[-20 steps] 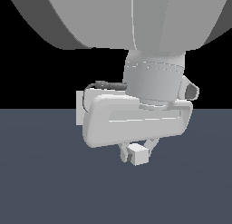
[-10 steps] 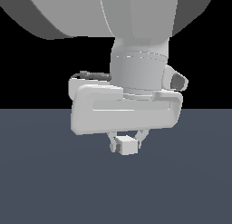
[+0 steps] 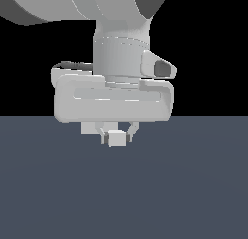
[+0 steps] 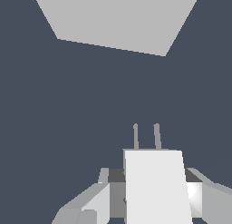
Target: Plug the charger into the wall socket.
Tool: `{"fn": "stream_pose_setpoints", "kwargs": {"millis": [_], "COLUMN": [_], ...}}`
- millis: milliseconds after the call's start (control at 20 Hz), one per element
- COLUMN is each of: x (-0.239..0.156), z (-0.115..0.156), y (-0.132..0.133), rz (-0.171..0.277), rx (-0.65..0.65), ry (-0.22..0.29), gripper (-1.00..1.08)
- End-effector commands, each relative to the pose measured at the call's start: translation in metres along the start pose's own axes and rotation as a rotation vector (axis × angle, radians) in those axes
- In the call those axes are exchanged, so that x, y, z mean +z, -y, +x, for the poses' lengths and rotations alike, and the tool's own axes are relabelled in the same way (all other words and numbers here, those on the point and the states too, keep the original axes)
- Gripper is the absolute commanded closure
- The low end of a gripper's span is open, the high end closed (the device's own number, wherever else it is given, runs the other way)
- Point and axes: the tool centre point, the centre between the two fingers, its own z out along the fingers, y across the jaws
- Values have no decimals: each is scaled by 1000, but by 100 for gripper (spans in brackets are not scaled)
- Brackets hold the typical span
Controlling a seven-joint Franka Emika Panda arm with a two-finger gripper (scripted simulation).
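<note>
My gripper [image 3: 116, 135] hangs below the wide white hand in the exterior view and is shut on the charger [image 3: 116, 137], a small white block held above the dark grey floor. In the wrist view the charger [image 4: 156, 184] sits between the fingers [image 4: 97, 198], and its two thin grey prongs [image 4: 146, 136] point toward the wall socket [image 4: 115, 19], a light-grey panel some way ahead. The socket's holes do not show from here. The socket is partly hidden behind the gripper in the exterior view.
The dark grey floor [image 3: 124, 194] fills the lower half of the exterior view. The arm's large white links [image 3: 116, 25] fill the upper part.
The arm and hand have shifted toward the exterior view's left and turned a little, carrying the charger with them. The charger stays clamped between the fingers.
</note>
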Motion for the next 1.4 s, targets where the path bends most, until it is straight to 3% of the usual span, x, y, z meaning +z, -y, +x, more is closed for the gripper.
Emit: {"fn": "stream_pose_setpoints", "kwargs": {"millis": [0,700,1350], "x": [-5,-26,-30], "z": [8,42,51], "y": [7,35,40], "rz": [-9,-51,-61], "rx": [32,162,192], "ry": [-1,2,4], "gripper": [108,108,108]}}
